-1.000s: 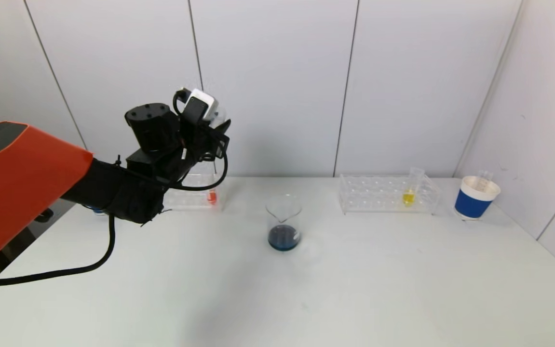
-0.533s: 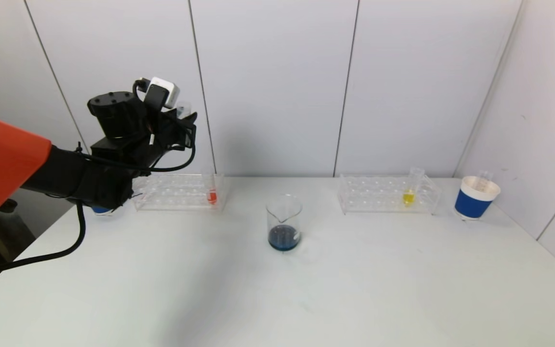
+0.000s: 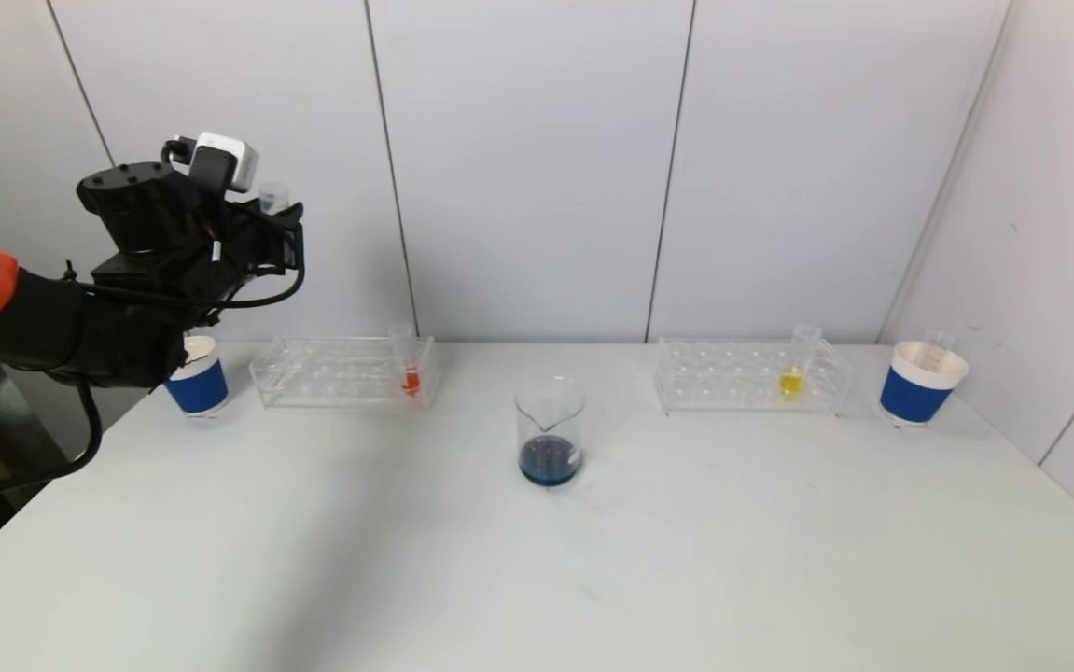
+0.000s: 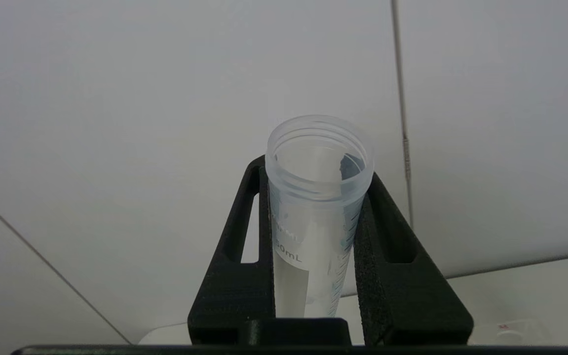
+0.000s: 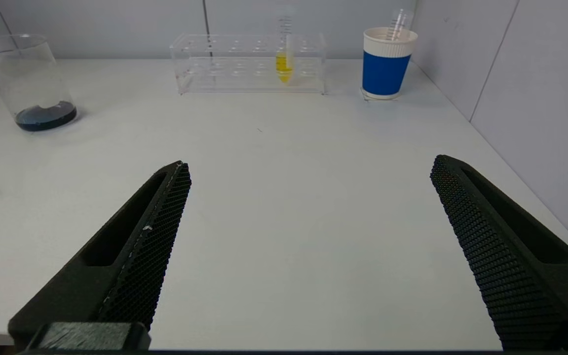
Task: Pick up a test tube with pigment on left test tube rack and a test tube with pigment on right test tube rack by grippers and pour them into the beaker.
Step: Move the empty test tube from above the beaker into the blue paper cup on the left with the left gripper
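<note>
We grasp an empty test tube (image 4: 316,207) in our left gripper (image 3: 271,219), raised above the left blue cup (image 3: 198,384); our right gripper (image 5: 308,246) hovers over the bench (image 3: 537,560), fingers spread.

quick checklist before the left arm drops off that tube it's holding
1. Grip: left gripper fingers closed on the clear plastic test tube - ok.
2. Tube emptied: only a trace of residue shows inside, no coloured liquid - ok.
3. Drop-off spot: left blue-and-white paper cup stands upright just below the gripper in the head view - ok.
4. Cup has room: its inside is hidden by the arm - cannot tell.
5. Glass beaker upright with dark blue liquid, apart from the arm - ok.
6. Right gripper open, well above the white table, with the yellow-pigment tube waiting in the right clear rack - ok.
</note>
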{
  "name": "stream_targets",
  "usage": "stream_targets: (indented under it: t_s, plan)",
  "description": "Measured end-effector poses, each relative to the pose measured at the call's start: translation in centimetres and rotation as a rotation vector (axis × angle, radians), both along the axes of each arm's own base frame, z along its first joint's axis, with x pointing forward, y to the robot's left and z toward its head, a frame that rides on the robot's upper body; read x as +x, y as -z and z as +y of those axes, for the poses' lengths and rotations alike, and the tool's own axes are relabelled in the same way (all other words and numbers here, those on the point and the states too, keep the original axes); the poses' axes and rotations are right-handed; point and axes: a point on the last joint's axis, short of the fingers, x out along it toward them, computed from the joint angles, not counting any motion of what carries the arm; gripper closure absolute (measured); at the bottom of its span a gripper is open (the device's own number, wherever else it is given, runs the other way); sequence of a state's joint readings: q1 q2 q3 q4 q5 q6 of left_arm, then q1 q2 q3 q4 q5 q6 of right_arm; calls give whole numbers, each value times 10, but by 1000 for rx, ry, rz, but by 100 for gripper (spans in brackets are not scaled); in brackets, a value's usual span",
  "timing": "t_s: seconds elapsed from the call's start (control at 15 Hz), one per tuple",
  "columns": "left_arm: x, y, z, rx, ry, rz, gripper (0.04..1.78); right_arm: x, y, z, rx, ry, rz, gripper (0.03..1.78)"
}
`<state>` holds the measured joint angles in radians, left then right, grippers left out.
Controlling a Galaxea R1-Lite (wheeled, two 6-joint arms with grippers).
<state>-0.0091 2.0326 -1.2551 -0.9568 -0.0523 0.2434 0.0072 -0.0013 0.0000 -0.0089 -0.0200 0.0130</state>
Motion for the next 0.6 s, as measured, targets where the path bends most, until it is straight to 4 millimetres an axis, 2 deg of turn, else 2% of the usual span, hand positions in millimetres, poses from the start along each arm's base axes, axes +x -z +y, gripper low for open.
stream_targets:
  t_s: [0.6]
  plan:
    - [0, 8, 70, -71, -145, 62, 135, 0, 0, 0, 0, 0, 0, 4]
